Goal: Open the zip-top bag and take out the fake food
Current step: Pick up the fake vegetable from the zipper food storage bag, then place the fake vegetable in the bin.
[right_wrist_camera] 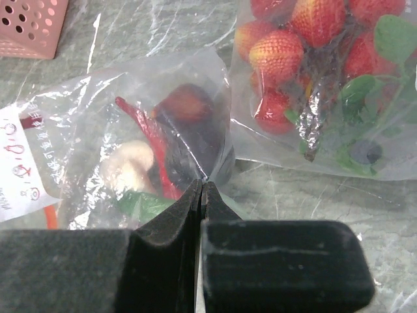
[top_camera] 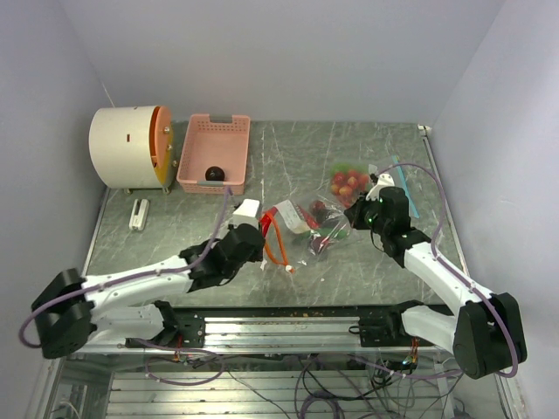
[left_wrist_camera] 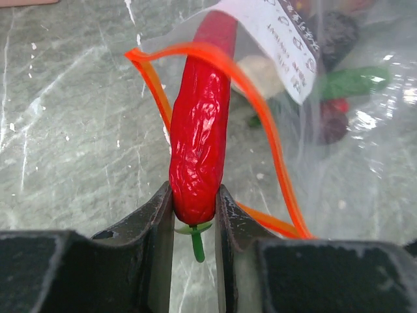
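Observation:
The clear zip-top bag lies mid-table, its orange zip mouth open toward my left gripper. That gripper is shut on the stem end of a red toy chili, which sticks halfway out of the mouth. In the bag lie a dark purple piece, another red chili, a pale piece and a green one. My right gripper is shut on a fold of the bag's plastic at its closed end, and shows in the top view.
A second clear bag of toy strawberries lies just behind my right gripper. A pink slotted basket with a dark fruit stands at the back left, beside a white and orange drum. A small white object lies left.

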